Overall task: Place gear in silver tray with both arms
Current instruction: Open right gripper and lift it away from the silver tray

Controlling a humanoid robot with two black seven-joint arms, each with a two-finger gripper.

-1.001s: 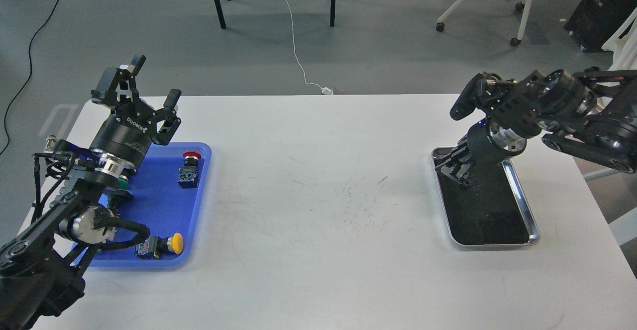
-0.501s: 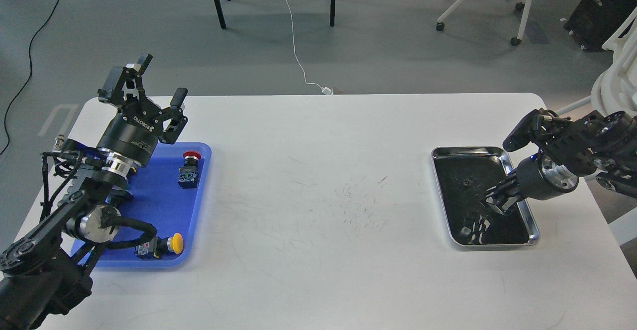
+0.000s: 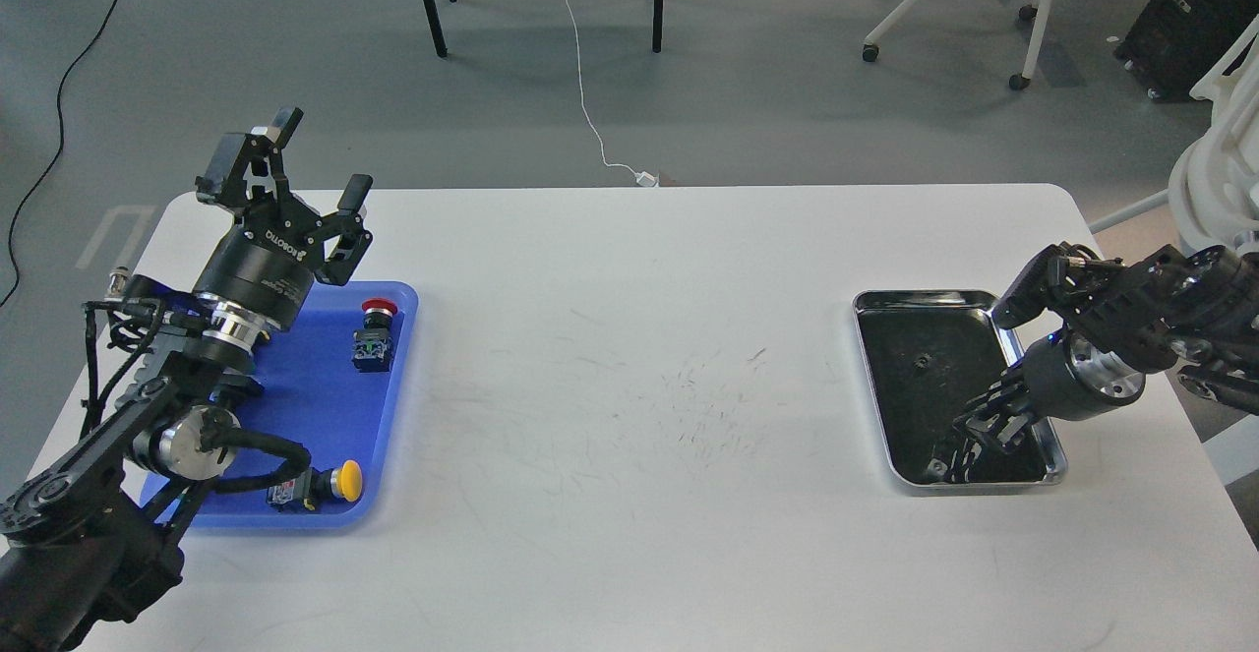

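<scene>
Your left gripper, fingers spread and empty, hovers at the upper left above the blue tray, which holds a red push-button and a yellow one. At right, the silver tray has only a small speck; your right gripper is low in it, fingers partly open.
</scene>
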